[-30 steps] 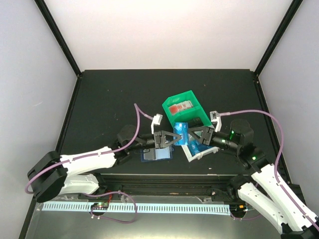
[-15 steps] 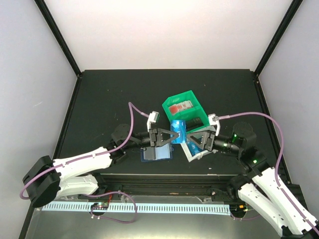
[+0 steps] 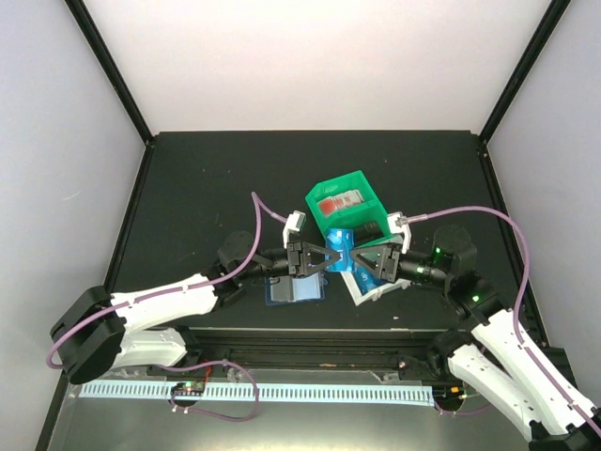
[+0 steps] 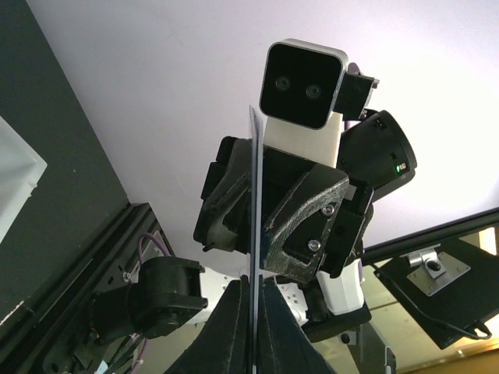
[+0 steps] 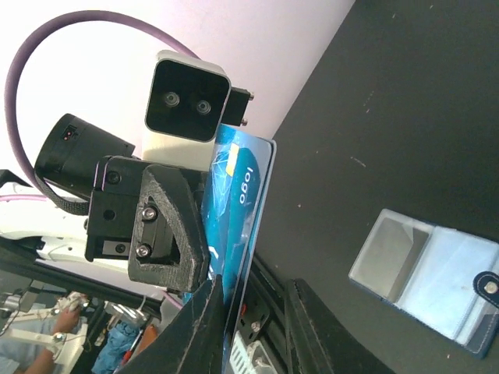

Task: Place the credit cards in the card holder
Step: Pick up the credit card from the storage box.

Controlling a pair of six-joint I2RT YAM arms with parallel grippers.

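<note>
Arms meet over the middle of the black table (image 3: 207, 188), and I read across from my left. The left gripper (image 3: 331, 258) is clenched on a bright blue credit card (image 5: 238, 206). It pinches one end and holds the card up off the table, standing on edge. From the left wrist camera I see the card only as a thin line rising from between the closed fingers.

Just below that gripper in the overhead view, the card holder (image 3: 296, 289) lies flat on the table and spread open. Its clear sleeves face up, and its navy flap with the pale clasp is folded out to one side. The card is above and slightly right of it, not touching it.

The card's free end reaches in between the fingers of the right gripper (image 3: 362, 262), which faces the left one head-on. Those jaws stand partly apart. In the right wrist view the card lies close against one finger, with a clear gap to the other, so I call this one released.

Under the right gripper sits a white bin (image 3: 360, 293). Behind both grippers, a green bin (image 3: 362, 183) holds a red-and-white item (image 3: 338, 203).
</note>
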